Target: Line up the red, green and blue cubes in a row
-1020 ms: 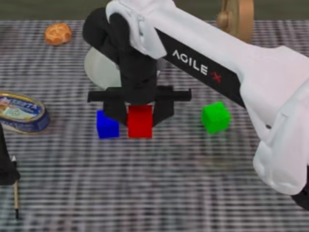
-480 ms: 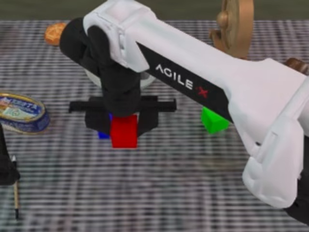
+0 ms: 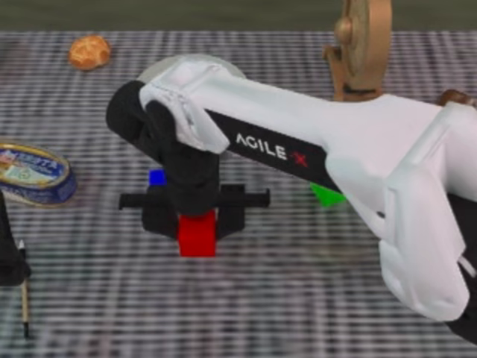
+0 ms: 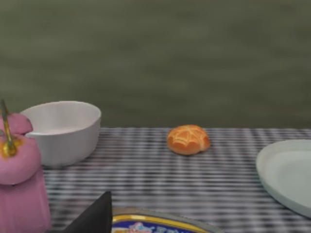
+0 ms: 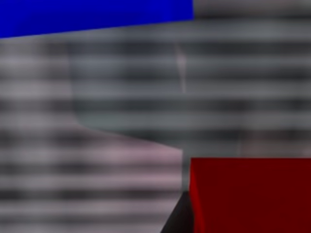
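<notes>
My right gripper (image 3: 197,231) has its fingers clamped on the red cube (image 3: 197,233), which shows between the black pads and sticks out toward the near edge of the table. Just behind my fingers and a little to their left, the blue cube (image 3: 156,177) peeks out from under the wrist; the right wrist view shows it apart from the red one, checked cloth between them. Off to the right of my fingers, the green cube (image 3: 326,195) is mostly tucked beneath my white forearm, well apart from the other two. Farther out left of the fingers lies a tin (image 3: 33,174), beyond it a bread roll (image 3: 89,52). My left gripper (image 3: 11,253) sits at the table's left edge; I cannot tell its finger state.
</notes>
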Available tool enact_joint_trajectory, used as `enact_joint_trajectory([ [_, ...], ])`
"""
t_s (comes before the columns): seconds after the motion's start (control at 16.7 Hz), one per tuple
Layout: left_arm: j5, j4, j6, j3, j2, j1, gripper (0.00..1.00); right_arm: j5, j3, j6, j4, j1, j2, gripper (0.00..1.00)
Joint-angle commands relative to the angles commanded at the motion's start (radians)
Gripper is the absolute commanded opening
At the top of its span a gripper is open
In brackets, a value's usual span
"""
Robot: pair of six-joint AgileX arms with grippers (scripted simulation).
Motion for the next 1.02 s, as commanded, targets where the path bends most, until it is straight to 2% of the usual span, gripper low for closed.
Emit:
enact_joint_trajectory([
  [0.3,0.000,0.000,0.000,0.000,0.000,0.000,1.00,0.001,-0.025,0.000,0.025,0.002,-0.002,0.00],
  [1.02,0.000,0.000,0.000,0.000,0.000,0.000,1.00,0.001,-0.025,0.000,0.025,0.002,-0.002,0.90],
])
